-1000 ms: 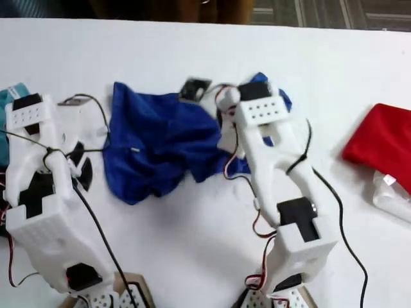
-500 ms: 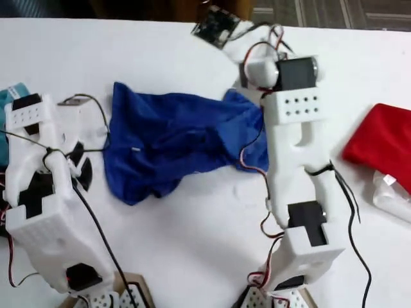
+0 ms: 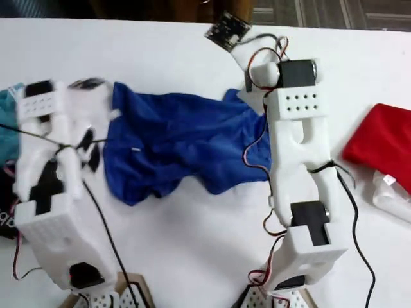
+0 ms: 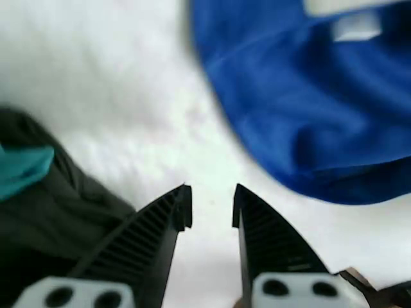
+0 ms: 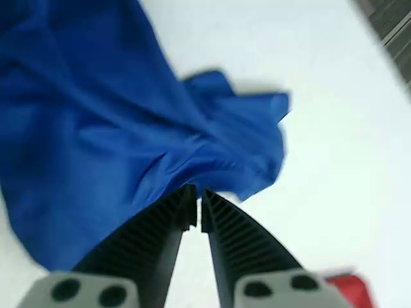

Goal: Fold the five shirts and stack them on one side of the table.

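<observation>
Crosswise lies the blue shirt (image 3: 180, 144); left gripper (image 4: 209, 205) narrowly parted, right gripper (image 5: 198, 208) nearly closed, perhaps nipping its hem; red shirt (image 3: 382, 144) nearby.

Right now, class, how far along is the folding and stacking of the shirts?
Done: nothing looks folded and stacked yet. In hand: the blue shirt lies spread and rumpled mid-table, the right tool at its edge, the left tool open over bare table beside it. Left: folding it, then stacking; the red shirt and teal cloth sit at opposite table edges.
</observation>
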{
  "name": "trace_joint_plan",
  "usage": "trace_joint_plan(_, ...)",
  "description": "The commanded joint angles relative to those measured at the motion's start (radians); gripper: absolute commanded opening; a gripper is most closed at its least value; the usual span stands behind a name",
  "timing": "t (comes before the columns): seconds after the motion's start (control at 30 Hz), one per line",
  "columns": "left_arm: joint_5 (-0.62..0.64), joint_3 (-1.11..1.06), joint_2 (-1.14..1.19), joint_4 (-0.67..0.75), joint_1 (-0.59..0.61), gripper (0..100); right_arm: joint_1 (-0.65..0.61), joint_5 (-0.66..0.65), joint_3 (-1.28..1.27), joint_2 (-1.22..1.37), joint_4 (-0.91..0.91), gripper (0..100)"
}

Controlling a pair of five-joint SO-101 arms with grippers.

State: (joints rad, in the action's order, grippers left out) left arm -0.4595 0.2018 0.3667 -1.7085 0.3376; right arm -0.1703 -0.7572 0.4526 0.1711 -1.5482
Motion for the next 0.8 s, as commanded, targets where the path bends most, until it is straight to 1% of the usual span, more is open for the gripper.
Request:
trace_joint_plan(0.0, 0.012, 0.087, -0.011, -0.012, -0.060, 13, -0.019, 0.025, -0.061, -0.045, -0.117, 2.3)
trace_joint_plan(0.07, 0.012, 0.088, -0.011, -0.012, -0.044, 13, -0.038, -0.063, -0.153, -0.039, -0.182, 2.4)
trace_joint_plan(0.13, 0.012, 0.067, -0.009, -0.012, -0.015, 13, -0.044, -0.140, -0.269, -0.038, -0.189, 2.5)
trace_joint_plan(0.23, 0.012, 0.019, -0.011, -0.011, 0.025, 13, -0.047, -0.176, -0.404, -0.039, -0.185, 4.4)
trace_joint_plan(0.3, 0.009, 0.002, -0.011, -0.006, 0.055, 13, -0.073, -0.173, -0.440, -0.041, -0.189, 10.5)
trace_joint_plan(0.37, 0.011, 0.004, -0.011, -0.005, 0.086, 13, -0.113, -0.186, -0.460, -0.041, -0.191, 19.0)
trace_joint_plan(0.43, 0.011, 0.008, -0.011, -0.003, 0.118, 13, -0.154, -0.221, -0.474, -0.041, -0.185, 26.5)
trace_joint_plan(0.5, 0.008, 0.008, -0.011, -0.003, 0.144, 13, -0.185, -0.242, -0.479, -0.030, -0.151, 30.9)
trace_joint_plan(0.7, 0.005, 0.005, -0.011, -0.005, 0.186, 13, -0.208, -0.249, -0.597, 0.016, 0.074, 30.6)
trace_joint_plan(0.73, 0.005, 0.005, -0.011, -0.005, 0.186, 13, -0.206, -0.249, -0.598, 0.041, 0.099, 28.2)
trace_joint_plan(0.77, 0.005, 0.005, -0.011, -0.006, 0.186, 13, -0.205, -0.247, -0.594, 0.064, 0.119, 23.5)
